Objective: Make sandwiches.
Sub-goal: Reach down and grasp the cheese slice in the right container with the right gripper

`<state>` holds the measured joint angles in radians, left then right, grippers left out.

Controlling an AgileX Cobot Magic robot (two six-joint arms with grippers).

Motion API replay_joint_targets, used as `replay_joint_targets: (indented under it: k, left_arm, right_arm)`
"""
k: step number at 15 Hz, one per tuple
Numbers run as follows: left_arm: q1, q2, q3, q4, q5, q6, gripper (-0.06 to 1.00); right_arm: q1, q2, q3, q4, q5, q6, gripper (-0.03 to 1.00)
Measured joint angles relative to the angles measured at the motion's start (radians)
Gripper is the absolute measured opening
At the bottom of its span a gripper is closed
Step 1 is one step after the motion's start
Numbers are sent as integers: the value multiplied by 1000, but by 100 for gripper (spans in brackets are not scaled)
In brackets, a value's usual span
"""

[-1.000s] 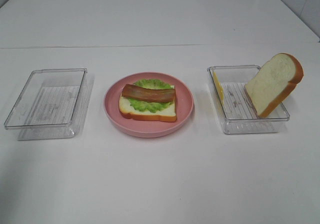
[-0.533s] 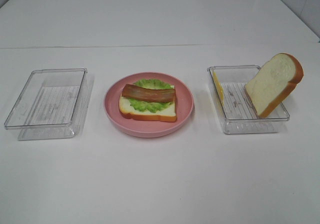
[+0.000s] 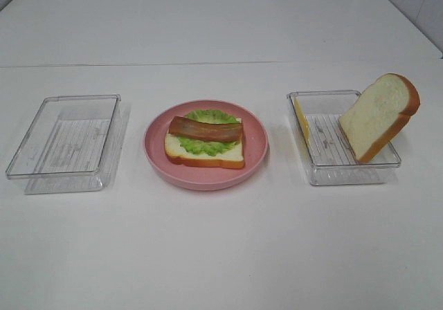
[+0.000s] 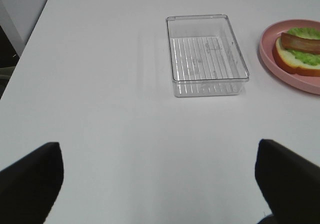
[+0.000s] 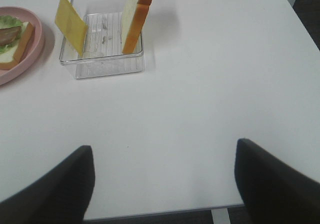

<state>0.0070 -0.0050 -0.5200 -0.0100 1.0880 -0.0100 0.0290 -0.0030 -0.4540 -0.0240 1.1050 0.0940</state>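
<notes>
A half-built sandwich [image 3: 205, 144] lies on the round pink plate [image 3: 257, 147]: a bread slice, green lettuce and a brown meat strip [image 3: 205, 128] on top. It also shows in the left wrist view [image 4: 299, 54] and the right wrist view [image 5: 14, 40]. A second bread slice [image 3: 379, 116] leans upright in the right clear tray [image 3: 325, 171], next to a yellow cheese square [image 3: 302, 120], also seen in the right wrist view [image 5: 71, 23]. My left gripper [image 4: 159, 179] and right gripper [image 5: 164, 179] are open and empty, far from the food, over bare table.
An empty clear tray [image 3: 66, 144] sits left of the plate, also in the left wrist view [image 4: 206, 54]. The white table has a seam across the back [image 3: 221, 64]. Its near edge shows in the right wrist view [image 5: 165, 212].
</notes>
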Motion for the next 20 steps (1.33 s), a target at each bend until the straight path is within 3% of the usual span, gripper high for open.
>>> replay_joint_targets:
  k: [5,7,15,18,20]
  left_arm:
    - [0,0,1,0,0,-2,96]
    - [0,0,1,0,0,-2,96]
    - [0,0,1,0,-1,-2,96]
    - [0,0,1,0,-1,-2,96]
    - [0,0,1,0,-2,-2,96]
  right_arm:
    - [0,18,-9,0,2,0,76]
    - [0,155,-77,0,6,0,76]
    - [0,1040,-732,24,-29,-16,76]
    - [3,1276,-875,160,-29,-85,76]
    - [63,1459,-968,228,-27,-113,76]
